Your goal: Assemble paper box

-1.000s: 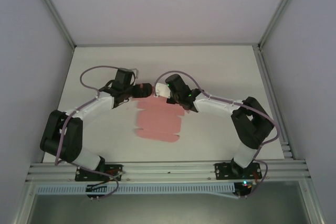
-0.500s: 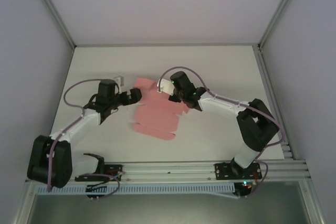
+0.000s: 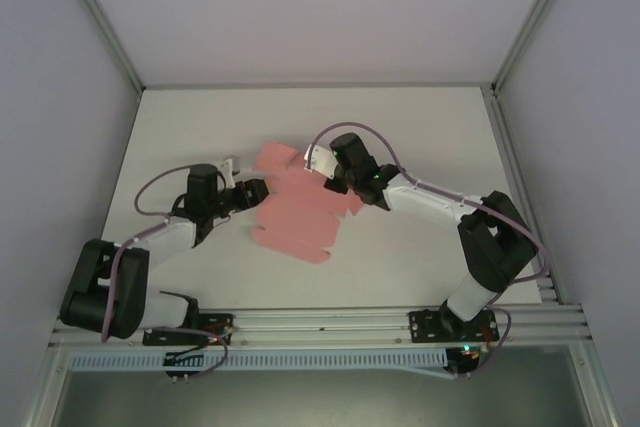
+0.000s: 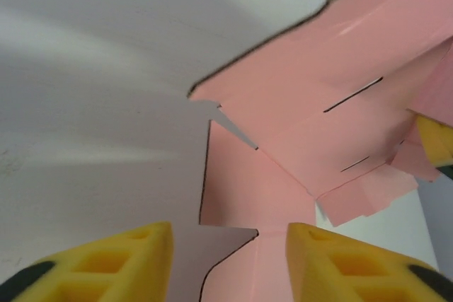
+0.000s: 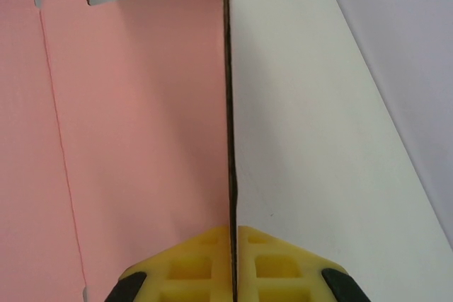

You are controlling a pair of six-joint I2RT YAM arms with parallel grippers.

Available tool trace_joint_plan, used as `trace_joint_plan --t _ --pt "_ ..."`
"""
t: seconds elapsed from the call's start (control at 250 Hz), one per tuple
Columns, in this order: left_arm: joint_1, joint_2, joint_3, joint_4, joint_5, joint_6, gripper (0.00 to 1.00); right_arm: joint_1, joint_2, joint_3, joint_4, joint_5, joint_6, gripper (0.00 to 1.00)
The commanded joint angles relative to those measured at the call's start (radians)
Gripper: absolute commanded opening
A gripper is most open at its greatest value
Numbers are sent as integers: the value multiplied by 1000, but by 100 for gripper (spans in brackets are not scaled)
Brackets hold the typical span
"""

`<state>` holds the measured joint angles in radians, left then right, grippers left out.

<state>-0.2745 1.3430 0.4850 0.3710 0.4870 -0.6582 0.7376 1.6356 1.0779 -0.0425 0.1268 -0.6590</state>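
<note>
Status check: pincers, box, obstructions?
Right pincer shut on paper box edge. Left pincer open, flap before its gap. Box unassembled, sheet partly raised. No obstruction seen.

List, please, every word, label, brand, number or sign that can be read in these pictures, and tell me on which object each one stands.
No readable text in any view.
The paper box is plain pink card, with cut slots but no print.
The table is blank white.
The left hand and the right hand show plain yellow pads, unmarked.
</note>
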Motion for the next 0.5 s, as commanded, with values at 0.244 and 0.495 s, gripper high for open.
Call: trace_joint_plan --t 0.244,0.495 --pt "-75 26 93 6 -107 159 6 -1 -37 -6 -22 -17 32 4" --pt "-263 40 154 -75 -290 408 0 0 -35 -3 -37 -35 25 3"
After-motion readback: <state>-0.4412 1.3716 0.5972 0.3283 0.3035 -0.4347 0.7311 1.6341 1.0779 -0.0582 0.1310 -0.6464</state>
